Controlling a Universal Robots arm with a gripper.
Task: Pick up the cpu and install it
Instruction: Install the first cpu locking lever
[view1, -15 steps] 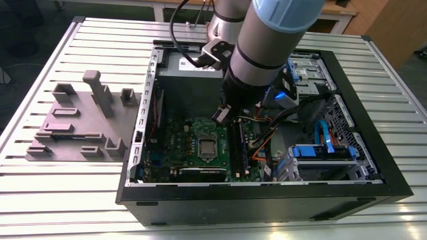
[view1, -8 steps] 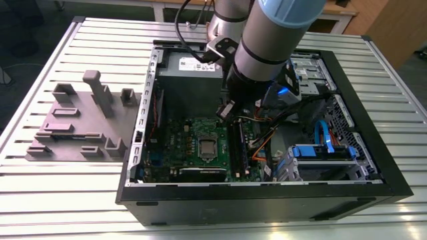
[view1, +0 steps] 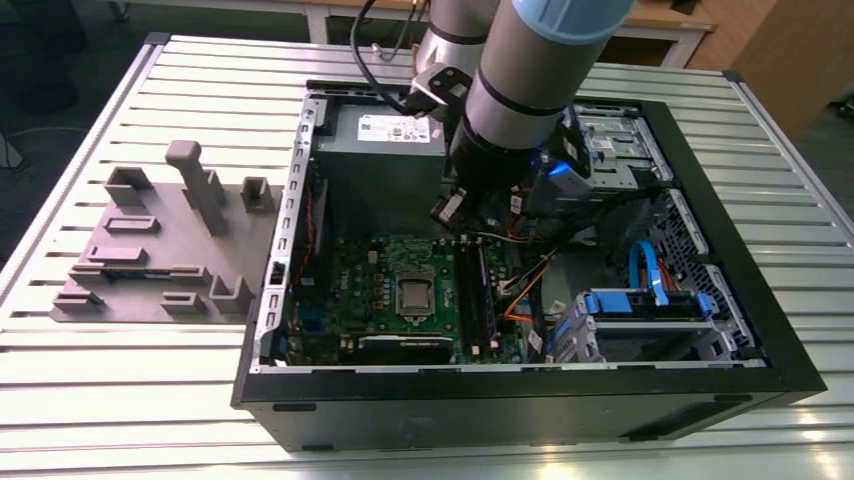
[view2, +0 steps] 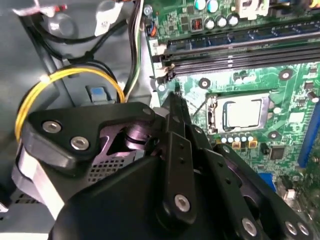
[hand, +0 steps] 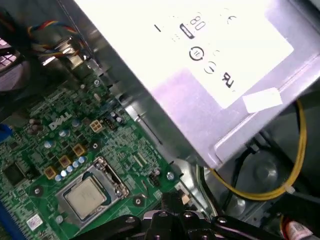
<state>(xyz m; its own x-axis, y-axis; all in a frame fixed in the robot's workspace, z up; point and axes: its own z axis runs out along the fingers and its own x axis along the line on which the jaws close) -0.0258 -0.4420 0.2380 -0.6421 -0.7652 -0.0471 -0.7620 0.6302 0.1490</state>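
One cpu lies flat, metal top up, in socket frame.

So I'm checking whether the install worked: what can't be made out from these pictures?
- Gripper fingertips: the linkage in the second wrist view covers them.
- Whether the cpu is locked into the socket: too small in the exterior view, not clear in both wrist views.

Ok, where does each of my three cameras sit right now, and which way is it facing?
Exterior view: off the arm, above the table, looking down into the open computer case; the arm reaches in.
Second wrist view: on the arm, looking along the gripper to the motherboard.
First wrist view: on the arm, facing the motherboard and power supply; the gripper's tip shows.
Both wrist views share the cpu, seated in its socket frame.
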